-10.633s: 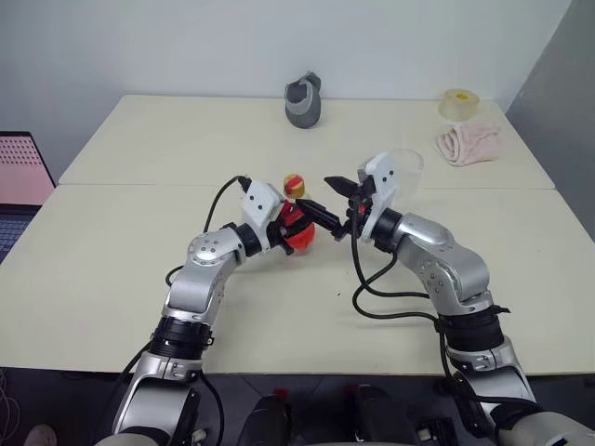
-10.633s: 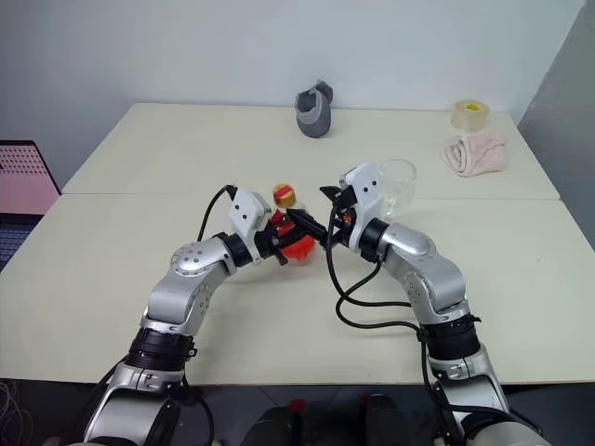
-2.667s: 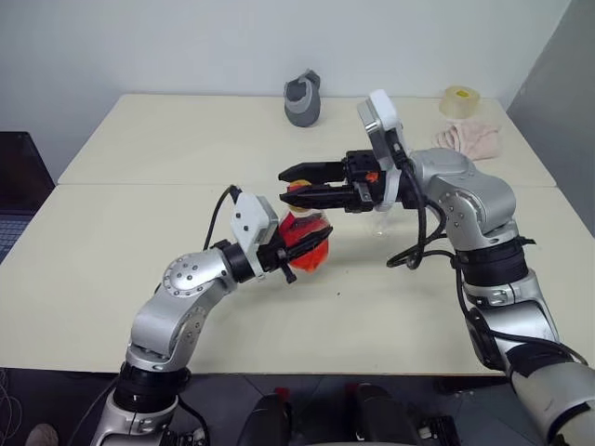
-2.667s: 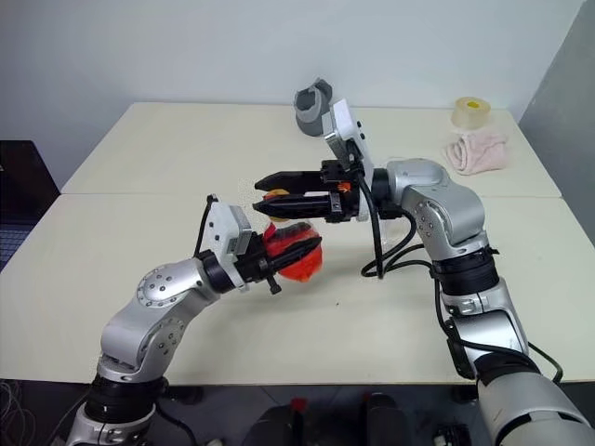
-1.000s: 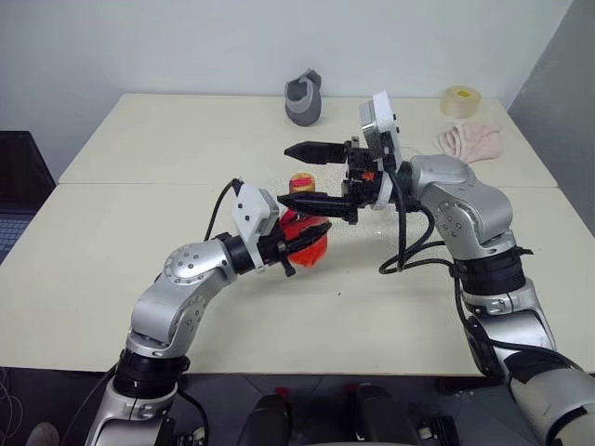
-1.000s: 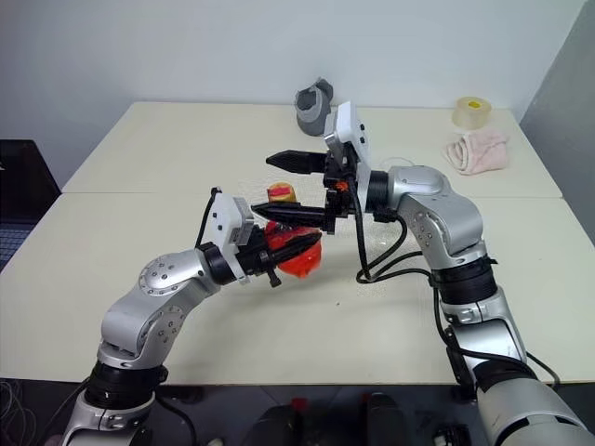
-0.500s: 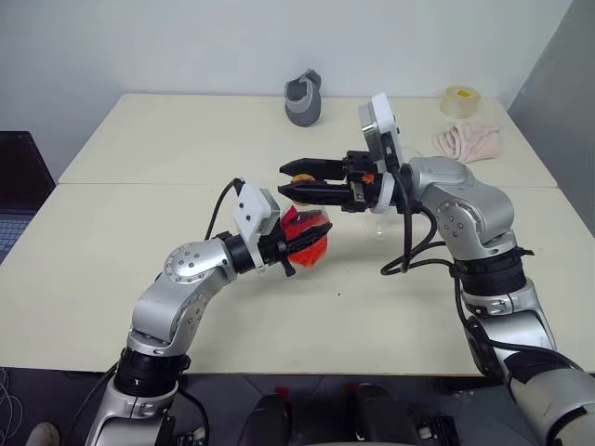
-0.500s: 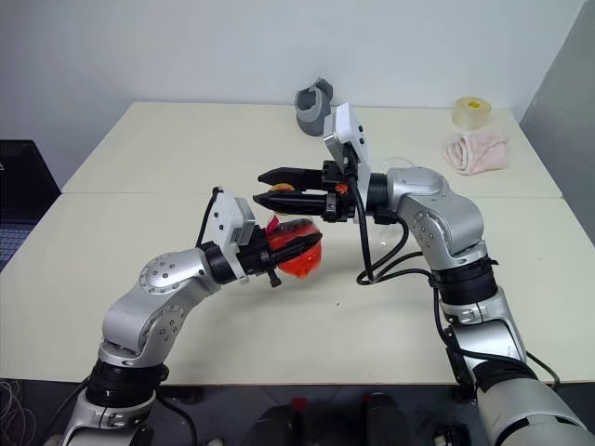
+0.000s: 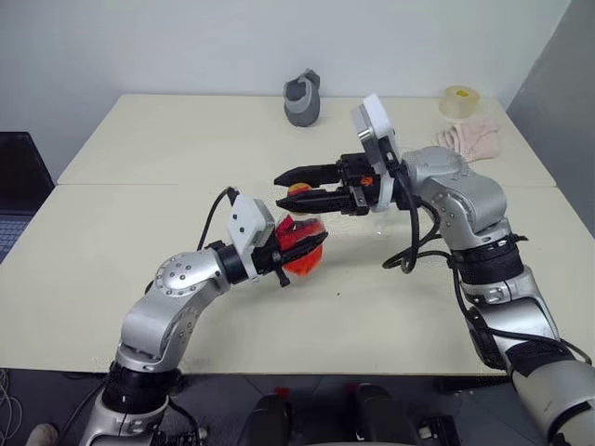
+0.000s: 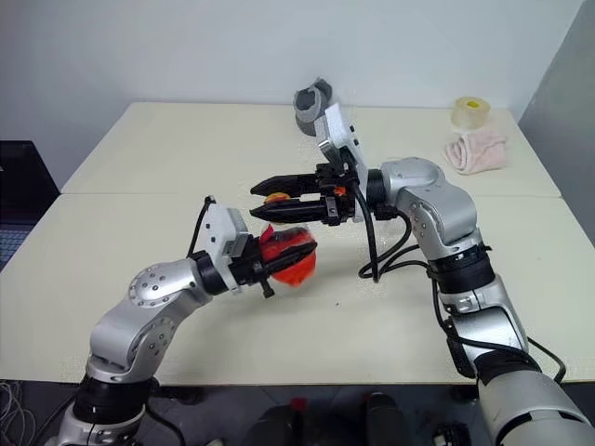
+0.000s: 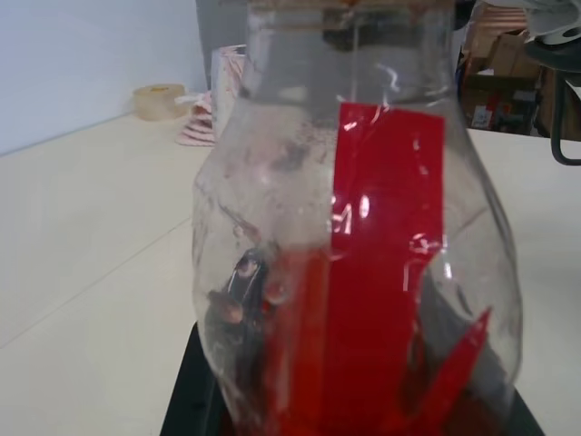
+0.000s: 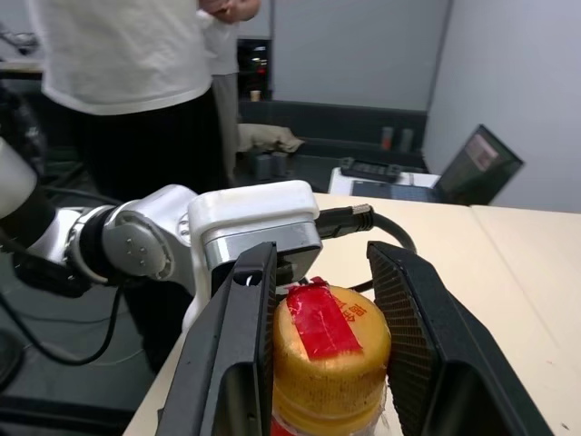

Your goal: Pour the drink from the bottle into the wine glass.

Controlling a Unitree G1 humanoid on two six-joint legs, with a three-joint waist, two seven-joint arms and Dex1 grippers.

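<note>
Cream table point(image 9: 139, 279) (white wall point(image 9: 186, 46) behind)

bottle point(image 11: 354, 272) clear glossy plastic, wet-looking inside, red drink point(image 9: 302, 249) translucent. cap point(image 12: 329, 350) yellow plastic, slightly rough, red tape strip on top. right gripper point(image 12: 327, 363) fingers point(image 12: 238, 354) matt black plastic. table point(image 9: 139, 149) smooth matt cream. towel point(image 9: 469, 139) pink soft cloth. tape roll point(image 9: 458, 102) glossy.
</note>
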